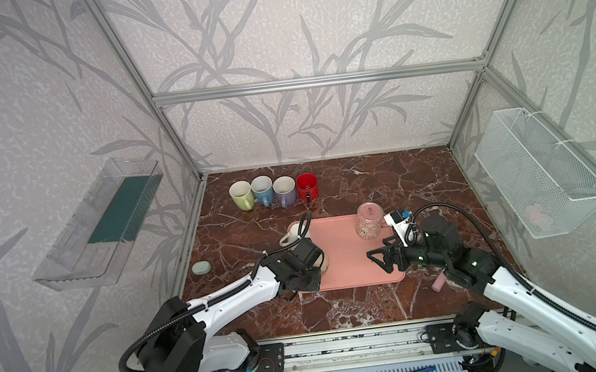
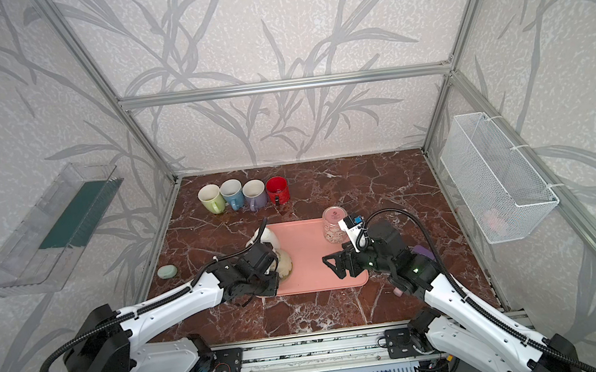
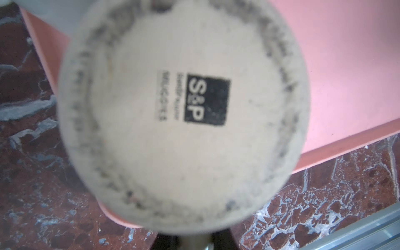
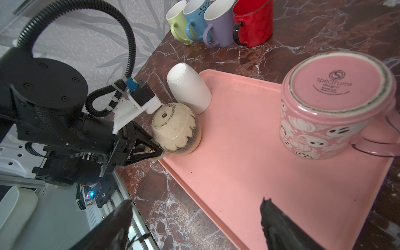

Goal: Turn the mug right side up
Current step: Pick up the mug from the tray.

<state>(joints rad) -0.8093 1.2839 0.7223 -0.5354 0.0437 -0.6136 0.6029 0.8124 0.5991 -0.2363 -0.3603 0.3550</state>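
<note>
Right wrist view, read from the left: finds the left pincer (image 4: 157, 152) clenched on the handle of the beige mug (image 4: 175, 127), handle pointing back at the pincer, body lying straight ahead of it. Puts that mug at the left edge of the pink tray (image 4: 227, 173), base up and mouth down, long axis close to upright. Cannot tell whether the rim rests on the tray or hangs just clear. Left wrist view fills with the stamped, scuffed base (image 3: 184, 108), confirming base toward the camera.

Further along, just beside the beige mug on its far side: a white mug (image 4: 188, 91), close enough to matter. Then bare tray, then a pink patterned mug (image 4: 324, 121), also base up, near the tray's right end. Last, the right pincer (image 4: 193, 205), released, spread wide over the tray's near edge, grasping nothing, well apart from the beige mug.

At the back of the worktop (image 1: 365, 187): a row of four mugs (image 1: 274, 191), mouths up.

Judged: left arm far nearer, grip in place. Calls for a lift, then a half roll about the handle line to bring the mouth up. Risks clipping the white mug during the roll.
</note>
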